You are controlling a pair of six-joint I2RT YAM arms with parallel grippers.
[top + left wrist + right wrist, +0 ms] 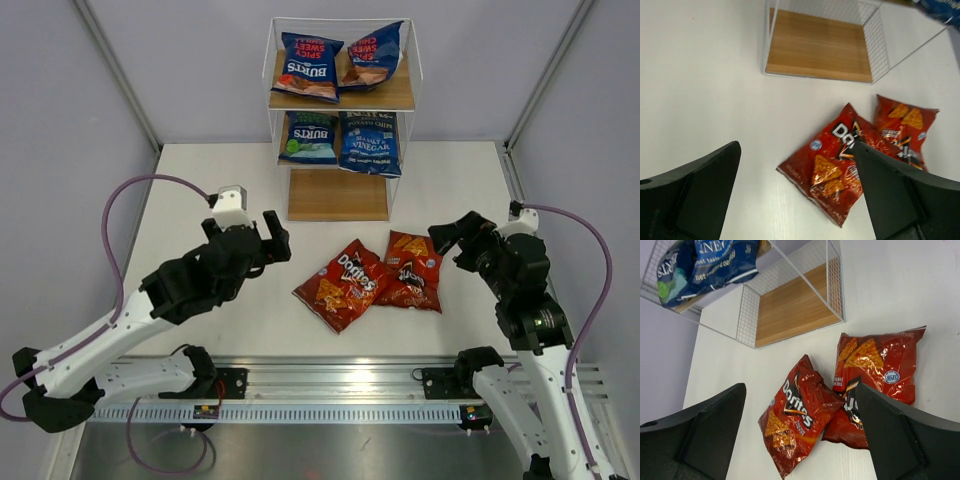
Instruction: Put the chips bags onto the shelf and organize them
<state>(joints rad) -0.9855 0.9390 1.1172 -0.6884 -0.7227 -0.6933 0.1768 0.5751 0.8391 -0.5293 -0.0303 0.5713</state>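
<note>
Two red-orange Doritos bags lie on the table in front of the shelf: the left one overlaps the right one. They also show in the left wrist view and in the right wrist view. Two dark blue Burts bags lie on the top board. A third Burts bag and the Sea Salt & Vinegar bag stand on the middle board. The bottom board is bare. My left gripper is open and empty, left of the Doritos bags. My right gripper is open and empty, right of them.
The white table ends at a metal rail along the near edge. Grey walls with slanted posts close in the back and sides. Purple cables loop from both arms.
</note>
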